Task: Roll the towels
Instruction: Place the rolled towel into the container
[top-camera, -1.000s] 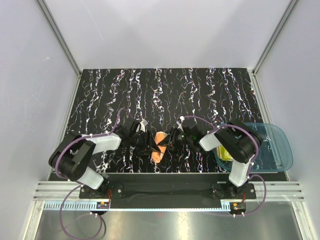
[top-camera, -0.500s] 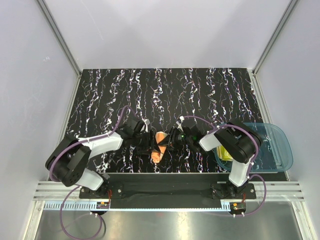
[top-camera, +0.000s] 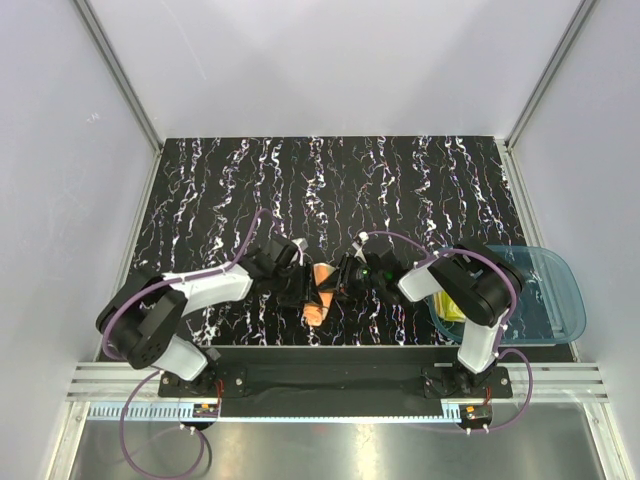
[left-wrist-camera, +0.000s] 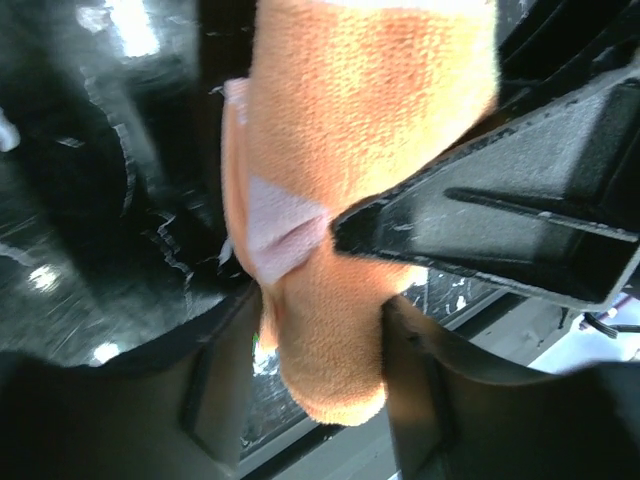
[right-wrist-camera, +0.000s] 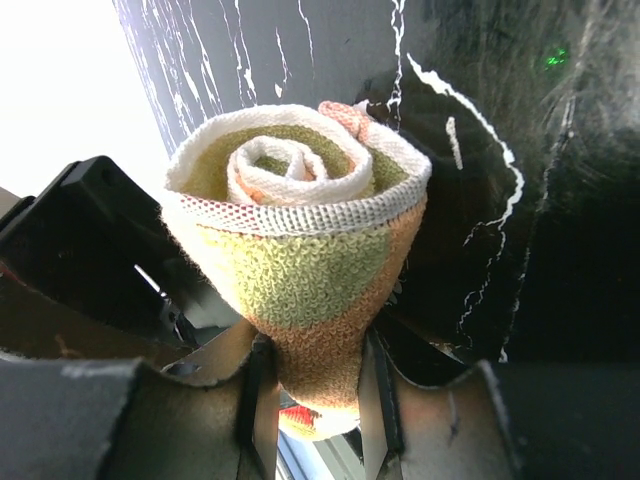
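Gripping rolled orange towel (top-camera: 320, 291), right gripper (top-camera: 343, 282), left gripper (top-camera: 298, 287) alongside

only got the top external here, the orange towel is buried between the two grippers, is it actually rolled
Observer: Yes. The right wrist view shows the orange towel end-on, wound in a tight spiral.
Operator: right gripper holding it
Observer: The right gripper is shut on the roll's lower end, one finger pressed into each side.
Operator: and the left
Observer: In the left wrist view, the left gripper straddles the roll, fingers against both sides.
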